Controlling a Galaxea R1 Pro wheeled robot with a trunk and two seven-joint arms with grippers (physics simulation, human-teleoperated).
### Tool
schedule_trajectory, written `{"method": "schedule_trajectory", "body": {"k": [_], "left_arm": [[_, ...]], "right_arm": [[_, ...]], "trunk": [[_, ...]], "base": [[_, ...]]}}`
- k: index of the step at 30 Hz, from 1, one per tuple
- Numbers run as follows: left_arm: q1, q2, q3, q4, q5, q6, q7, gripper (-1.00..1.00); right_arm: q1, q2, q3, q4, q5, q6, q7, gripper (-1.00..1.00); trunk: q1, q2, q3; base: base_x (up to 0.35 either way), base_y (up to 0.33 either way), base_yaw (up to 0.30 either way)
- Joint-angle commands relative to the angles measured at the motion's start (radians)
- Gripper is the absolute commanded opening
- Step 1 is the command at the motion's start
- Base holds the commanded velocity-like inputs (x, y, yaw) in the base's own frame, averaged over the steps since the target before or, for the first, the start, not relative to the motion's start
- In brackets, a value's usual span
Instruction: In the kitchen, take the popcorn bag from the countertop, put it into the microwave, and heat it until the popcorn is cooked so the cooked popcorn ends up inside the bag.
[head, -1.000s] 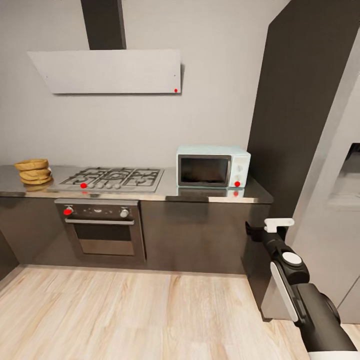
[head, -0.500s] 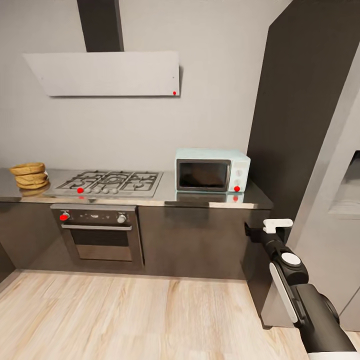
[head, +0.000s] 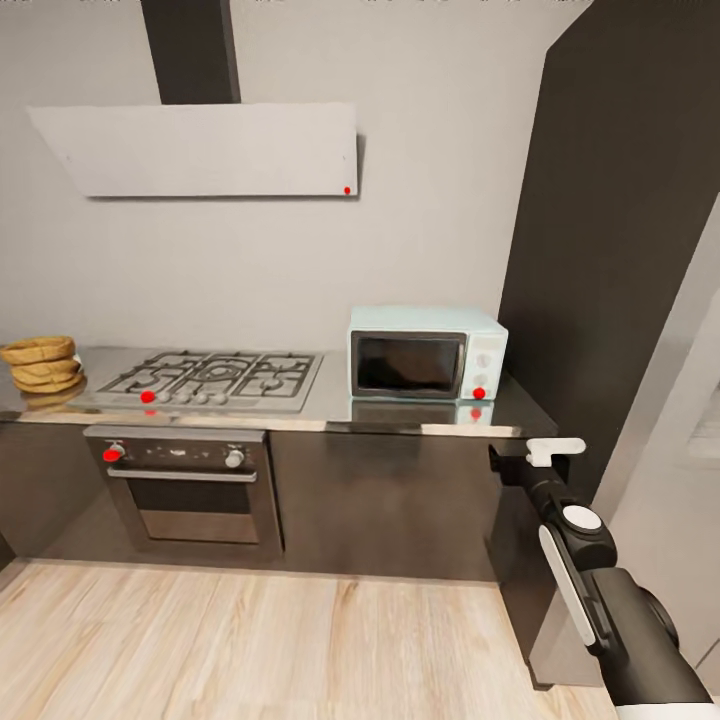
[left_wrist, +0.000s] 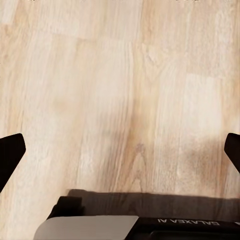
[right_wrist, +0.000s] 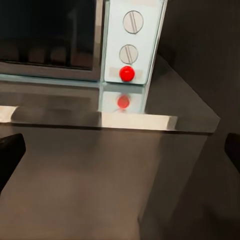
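The tan popcorn bag (head: 40, 363) stands at the far left end of the steel countertop (head: 420, 417). The pale-blue microwave (head: 425, 352) sits at the countertop's right end, its dark door closed. In the right wrist view its two knobs and red light (right_wrist: 127, 73) show close above the worktop edge. My right gripper (head: 503, 465) hangs open in front of the cabinet below the microwave, its fingertips (right_wrist: 10, 150) wide apart and empty. My left gripper (left_wrist: 120, 150) is open over the wood floor (left_wrist: 120, 75), holding nothing. No popcorn kernels can be made out.
A gas hob (head: 215, 378) lies between bag and microwave, with a steel-fronted oven (head: 185, 490) under it and a hood (head: 200, 148) above. A tall dark cabinet (head: 620, 250) and a grey appliance front (head: 680, 480) close off the right side. Light wood floor (head: 250, 650) lies before the cabinets.
The whole head picture has shifted: the camera has moved nearer the counter and rightward, so the bag sits closer to the left edge. My right arm holds the same pose.
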Motion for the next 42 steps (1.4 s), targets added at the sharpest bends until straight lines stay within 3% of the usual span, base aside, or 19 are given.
{"method": "schedule_trajectory", "body": {"k": [1, 10, 25, 42], "left_arm": [[0.000, -0.001, 0.005, 0.001, 0.000, -0.003, -0.001, 1.00], [-0.001, -0.001, 0.005, 0.001, 0.001, -0.003, -0.001, 1.00], [-0.001, -0.001, 0.006, 0.001, 0.002, -0.003, -0.001, 1.00], [0.010, 0.004, 0.003, 0.001, 0.000, -0.003, -0.003, 1.00]], "right_arm": [[-0.001, -0.001, 0.001, -0.002, -0.002, 0.006, -0.005, 1.00], [-0.001, -0.002, 0.000, -0.002, -0.002, 0.006, -0.004, 1.00], [-0.002, -0.001, 0.000, -0.001, -0.002, 0.006, -0.005, 1.00], [-0.001, 0.001, 0.002, -0.001, -0.003, 0.004, -0.005, 1.00]], "trunk": [[-0.004, 0.007, 0.002], [-0.038, 0.070, 0.030], [-0.096, 0.175, 0.077], [-0.107, 0.196, 0.087]], "base": [[0.010, 0.000, 0.000], [0.009, -0.002, 0.000], [0.190, -0.012, 0.000], [0.017, 0.000, 0.000]]}}
